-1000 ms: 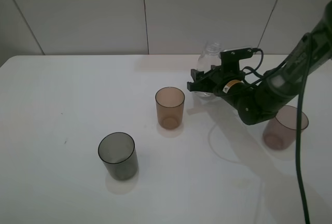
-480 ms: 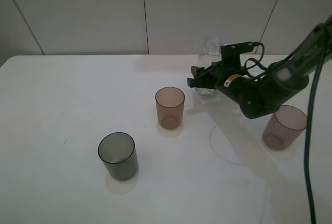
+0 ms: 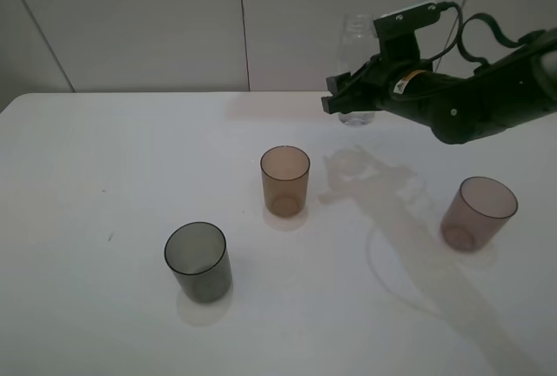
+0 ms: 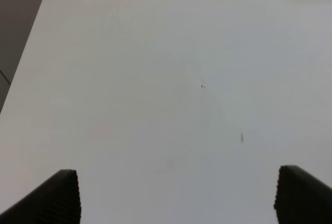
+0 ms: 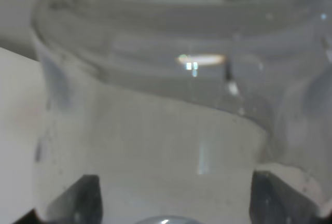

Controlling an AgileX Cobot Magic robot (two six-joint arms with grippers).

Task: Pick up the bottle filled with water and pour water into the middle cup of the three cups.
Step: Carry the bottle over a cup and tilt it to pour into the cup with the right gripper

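Note:
My right gripper [image 3: 348, 96] is shut on the clear bottle [image 3: 358, 45] and holds it upright in the air above the far side of the table, behind and to the right of the amber-brown middle cup [image 3: 285, 180]. The bottle fills the right wrist view [image 5: 166, 105], water showing in its lower part, between the dark fingertips [image 5: 78, 203]. The dark grey cup [image 3: 198, 261] stands front left and the mauve-pink cup [image 3: 477, 212] stands right. My left gripper [image 4: 176, 195] is open over bare table and does not show in the exterior high view.
The white table [image 3: 104, 158] meets a pale panelled wall at the back. The right arm's cable loops above the gripper. The bottle's shadow falls on the table right of the amber cup.
My right gripper has lifted the bottle off the table, up and slightly back. The cups have not moved.

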